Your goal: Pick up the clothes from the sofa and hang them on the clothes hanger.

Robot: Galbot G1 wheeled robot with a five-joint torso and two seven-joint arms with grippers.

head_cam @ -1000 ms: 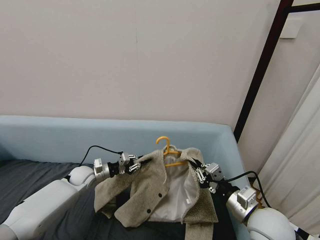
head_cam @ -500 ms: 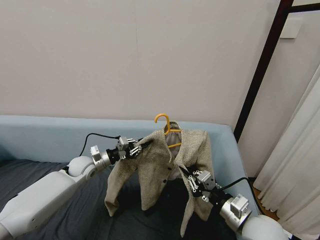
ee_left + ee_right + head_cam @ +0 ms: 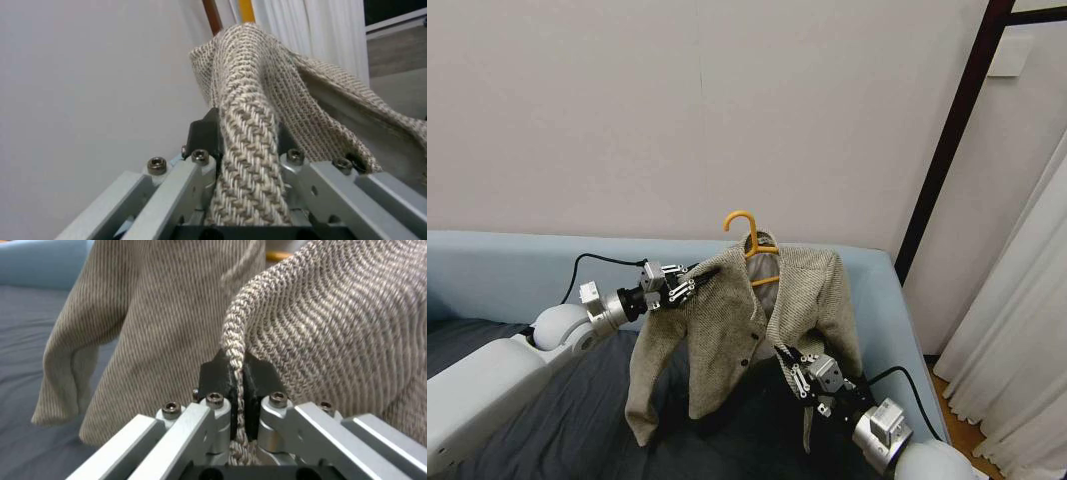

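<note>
A beige herringbone jacket (image 3: 737, 315) on an orange hanger (image 3: 745, 232) hangs in the air above the sofa. My left gripper (image 3: 689, 280) is shut on the jacket's shoulder end, where the hanger's arm lies under the cloth. In the left wrist view the woven cloth (image 3: 250, 150) runs between the pads of my left gripper (image 3: 243, 137). My right gripper (image 3: 789, 362) is lower down, shut on the hem of the jacket's other front panel. The right wrist view shows that fabric edge (image 3: 235, 355) pinched between the black pads of my right gripper (image 3: 235, 375).
The light blue sofa (image 3: 517, 270) with a dark grey seat cover (image 3: 577, 420) lies below. A plain wall is behind it. A dark pole (image 3: 947, 140) and white curtains (image 3: 1027, 340) stand at the right.
Both arms have lifted the jacket off the sofa; it now hangs upright. The left gripper rose and moved left, the right gripper dropped lower along the hem.
</note>
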